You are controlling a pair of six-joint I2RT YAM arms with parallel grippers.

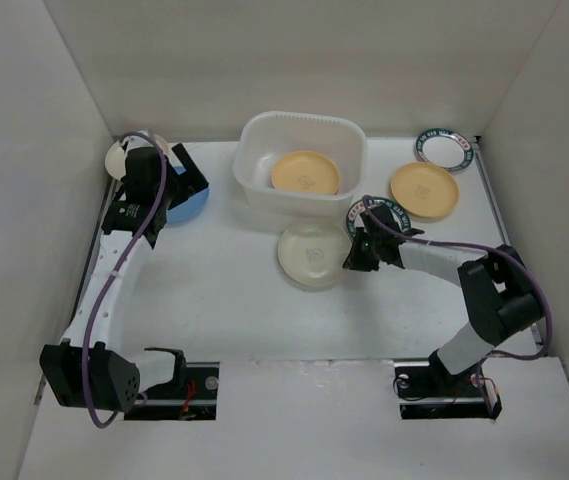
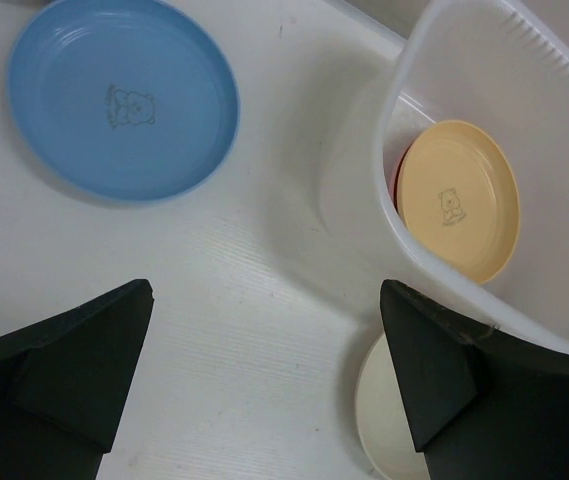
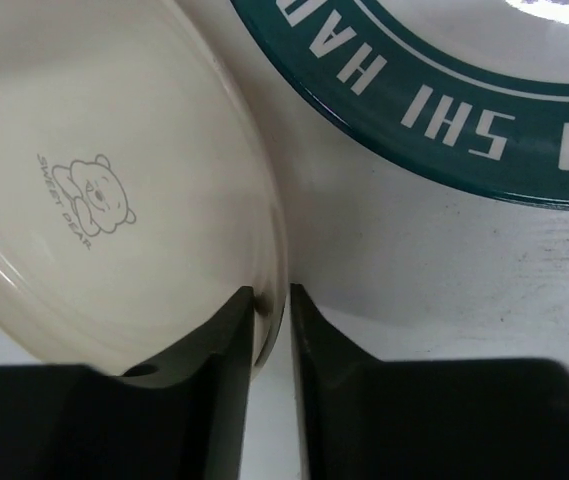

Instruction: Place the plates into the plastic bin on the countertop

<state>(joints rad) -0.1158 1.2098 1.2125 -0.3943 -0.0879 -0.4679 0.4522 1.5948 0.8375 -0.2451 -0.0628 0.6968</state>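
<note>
Pinching right rim of cream plate [image 3: 114, 200] with right gripper [image 3: 269, 300], nearly closed; plastic bin [image 1: 254, 150] just beyond, far side. Left gripper [image 2: 266, 300] wide, empty.

You have seven plates in plain sight: two orange plates [image 1: 305, 172] [image 1: 424, 190], two cream plates [image 1: 309, 257] [image 1: 116, 160], two teal-rimmed plates [image 1: 446, 148] [image 3: 444, 125] and one blue plate [image 2: 124, 100]. There is one bin [image 1: 251, 160]. A red sliver [image 2: 397, 180] under the orange one inside it may be an eighth plate, though you can't tell from here. Two grippers [image 2: 266, 290] [image 3: 271, 295] are in view.
</note>
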